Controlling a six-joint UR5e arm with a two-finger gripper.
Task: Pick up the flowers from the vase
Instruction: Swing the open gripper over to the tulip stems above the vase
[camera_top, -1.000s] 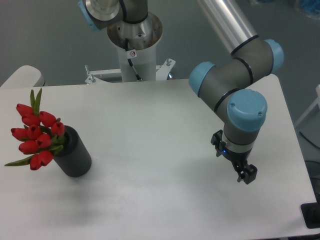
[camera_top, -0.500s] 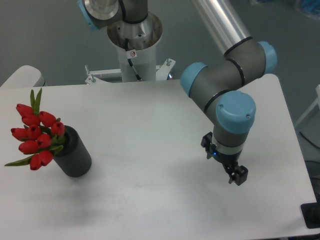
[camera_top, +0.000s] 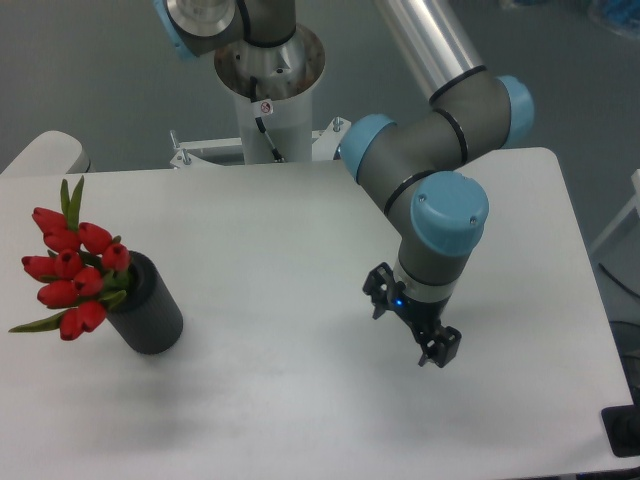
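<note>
The flowers (camera_top: 72, 270), a tight bunch of red tulip buds with green leaves, stand in the vase (camera_top: 150, 308), a dark grey-black cylinder at the table's left side. The bunch leans out to the upper left of the vase mouth. My gripper (camera_top: 440, 352) hangs low over the table at the right of centre, far to the right of the vase, with nothing in it. Its black fingers (camera_top: 446, 345) show clearly apart under the blue-capped wrist (camera_top: 448, 210), spread wide open.
The arm's base column (camera_top: 268, 85) stands at the table's back edge, with a metal bracket (camera_top: 200, 152) at its foot. The white table (camera_top: 300, 400) ends well to the right of my gripper. A pale rounded object (camera_top: 45, 150) sits beyond the back left corner.
My gripper and wrist have moved left across the table, toward the vase, staying at about the same height. The flowers and vase have not moved.
</note>
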